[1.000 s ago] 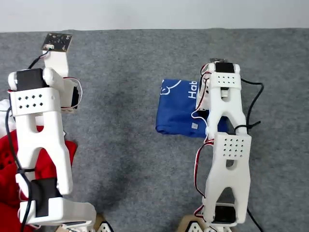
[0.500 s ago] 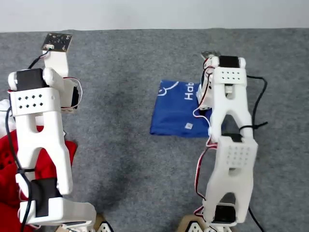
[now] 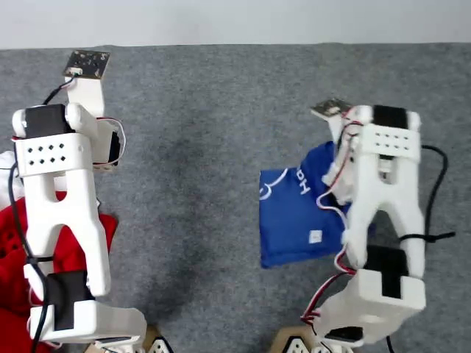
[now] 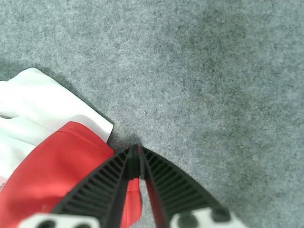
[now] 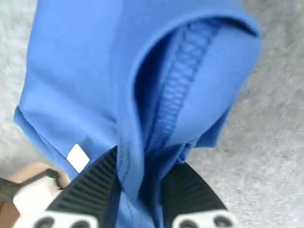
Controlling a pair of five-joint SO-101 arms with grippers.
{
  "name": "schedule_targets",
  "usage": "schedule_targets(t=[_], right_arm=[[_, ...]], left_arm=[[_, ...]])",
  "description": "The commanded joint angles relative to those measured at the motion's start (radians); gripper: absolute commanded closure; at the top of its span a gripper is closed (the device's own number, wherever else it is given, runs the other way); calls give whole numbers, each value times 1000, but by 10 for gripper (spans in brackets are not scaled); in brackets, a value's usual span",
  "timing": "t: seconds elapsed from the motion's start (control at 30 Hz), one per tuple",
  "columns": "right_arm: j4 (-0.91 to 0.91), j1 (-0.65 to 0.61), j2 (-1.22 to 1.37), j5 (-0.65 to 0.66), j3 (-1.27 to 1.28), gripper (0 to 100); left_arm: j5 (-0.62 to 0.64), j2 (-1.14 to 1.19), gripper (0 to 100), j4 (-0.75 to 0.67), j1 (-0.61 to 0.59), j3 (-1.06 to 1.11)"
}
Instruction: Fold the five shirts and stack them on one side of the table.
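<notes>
A folded blue shirt [image 3: 298, 217] with white print lies right of the table's middle, partly under the right arm. My right gripper [image 5: 137, 183] is shut on a bunched edge of the blue shirt [image 5: 109, 71], which hangs from its jaws. A red shirt [image 3: 11, 254] and a white one [image 3: 6, 163] lie crumpled at the left edge, beneath the left arm. My left gripper [image 4: 139, 164] is shut with nothing in it, its tips well above the grey mat beside the red shirt [image 4: 52, 180] and the white shirt [image 4: 42, 109].
Grey felt [image 3: 191, 140] covers the table, bare across the middle and back. A small circuit board [image 3: 87, 63] sits at the back left on the left arm. The arm bases [image 3: 294, 342] stand at the front edge.
The right arm has swung to the right and toward the front, dragging the blue shirt with it and lifting its back edge. The left arm has not moved.
</notes>
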Motion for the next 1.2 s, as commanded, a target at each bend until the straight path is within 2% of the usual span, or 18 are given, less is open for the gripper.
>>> schedule_targets(t=[0.0, 0.23, 0.43, 0.5, 0.57, 0.63, 0.7, 0.83, 0.97, 1.1, 1.17], right_arm=[[-125, 88, 85, 126, -60, 990], [-326, 125, 403, 318, -446, 990], [-423, 117, 674, 373, -848, 988], [-383, 111, 743, 373, -962, 940], [-306, 110, 791, 359, -1068, 832], [-252, 110, 829, 247, -1172, 738], [-209, 110, 854, 84, -1272, 704], [-77, 87, 878, -152, -1418, 699], [67, 58, 880, -471, -1473, 699], [67, 44, 868, -848, -1418, 698], [67, 30, 868, -990, -1386, 697]], left_arm=[[11, -46, 994, 23, 0, 8], [11, -46, 994, 23, 0, 90], [11, -46, 994, 21, 0, 90], [9, -46, 994, 23, 0, 90], [9, -46, 994, 23, 0, 90], [8, -46, 994, 23, 0, 90], [6, -46, 994, 21, 0, 90], [6, -46, 994, 21, 0, 88], [6, -46, 994, 21, 0, 87], [5, -46, 994, 21, 0, 87], [5, -46, 994, 21, 0, 87]])
